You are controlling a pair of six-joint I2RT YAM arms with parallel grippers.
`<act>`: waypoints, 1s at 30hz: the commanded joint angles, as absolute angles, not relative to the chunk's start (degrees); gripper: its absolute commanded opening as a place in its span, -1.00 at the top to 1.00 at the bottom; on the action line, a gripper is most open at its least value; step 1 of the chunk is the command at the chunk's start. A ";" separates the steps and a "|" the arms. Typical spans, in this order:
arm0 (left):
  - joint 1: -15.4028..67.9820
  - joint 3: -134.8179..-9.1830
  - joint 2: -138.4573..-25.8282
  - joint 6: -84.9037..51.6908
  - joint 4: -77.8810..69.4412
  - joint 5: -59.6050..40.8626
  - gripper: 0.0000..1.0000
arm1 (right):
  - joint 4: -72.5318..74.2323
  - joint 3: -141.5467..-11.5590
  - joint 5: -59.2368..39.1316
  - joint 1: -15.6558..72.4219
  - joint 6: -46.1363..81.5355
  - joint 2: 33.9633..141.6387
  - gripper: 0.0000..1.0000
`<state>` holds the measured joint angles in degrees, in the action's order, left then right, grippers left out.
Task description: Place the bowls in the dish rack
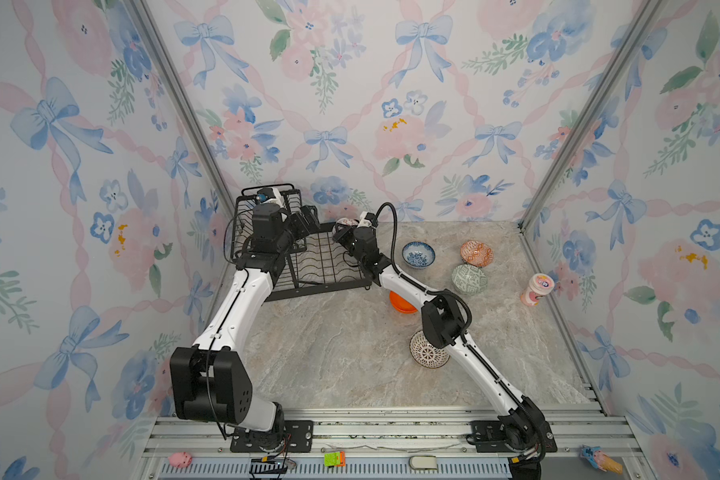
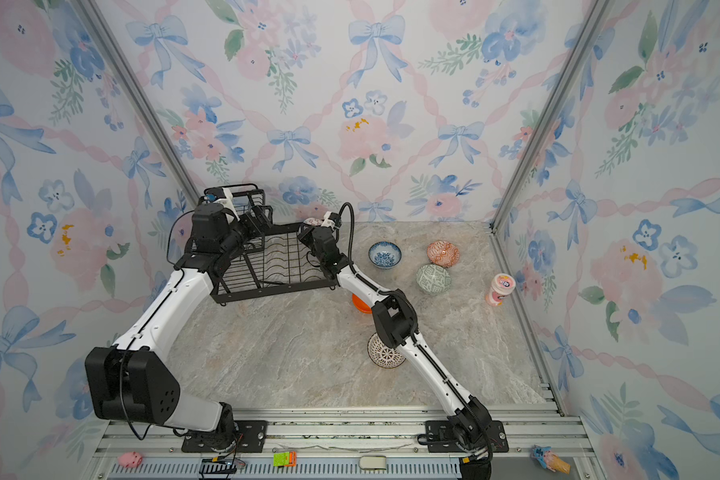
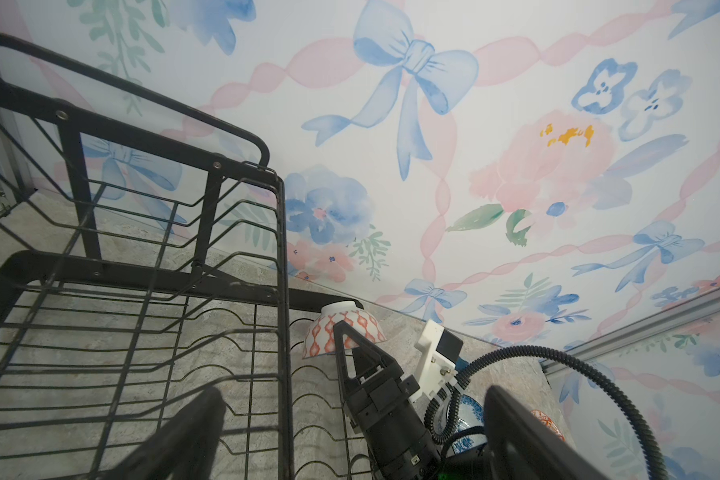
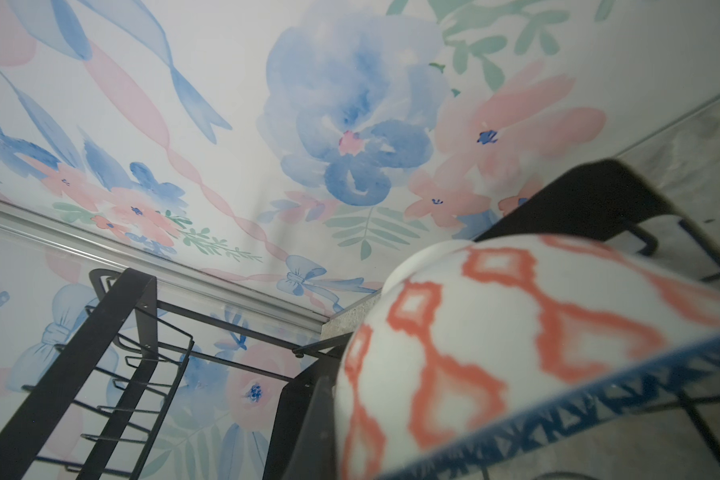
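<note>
My right gripper [image 1: 344, 232] is shut on the wall of a white bowl with an orange lattice and a blue-patterned rim [image 4: 495, 340]. It holds this bowl [image 3: 341, 330] tilted at the far right corner of the black wire dish rack [image 1: 321, 289]. My left gripper [image 1: 308, 218] hangs open over the rack's lower tier [image 3: 283, 249], beside its raised basket, with nothing between its fingers. On the table to the right lie a blue floral bowl [image 1: 418, 254], an orange patterned bowl [image 1: 476, 253] and a pale green bowl [image 1: 469, 279]. A plain orange bowl [image 1: 403, 303] and a white bowl with dark radial lines [image 1: 429, 354] are partly hidden under my right arm.
A tall pink cup [image 1: 537, 289] stands near the right wall. The rack sits in the far left corner against the walls. Small toys lie on the metal rail [image 1: 391, 432] at the front.
</note>
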<state>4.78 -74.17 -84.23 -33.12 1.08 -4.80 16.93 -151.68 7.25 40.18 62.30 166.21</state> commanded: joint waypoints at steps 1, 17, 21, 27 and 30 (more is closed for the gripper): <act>4.57 -73.66 -85.33 -31.30 3.53 -2.97 -0.96 | 21.22 -151.14 6.27 41.09 61.32 163.21 1.00; 2.83 -80.27 -79.56 -27.53 10.44 -5.28 -0.94 | 22.16 -146.54 4.23 41.46 60.64 156.87 1.00; 2.63 -78.68 -78.65 -28.65 11.64 -7.47 -0.89 | 22.69 -143.70 3.38 41.44 60.31 154.18 1.00; 2.69 -73.24 -71.32 -31.40 11.49 -8.14 -0.89 | 20.47 -143.27 2.10 41.68 57.61 151.45 1.00; 2.64 -67.98 -67.38 -35.08 11.19 -8.83 -0.88 | 19.92 -142.94 2.03 41.74 57.47 150.26 1.00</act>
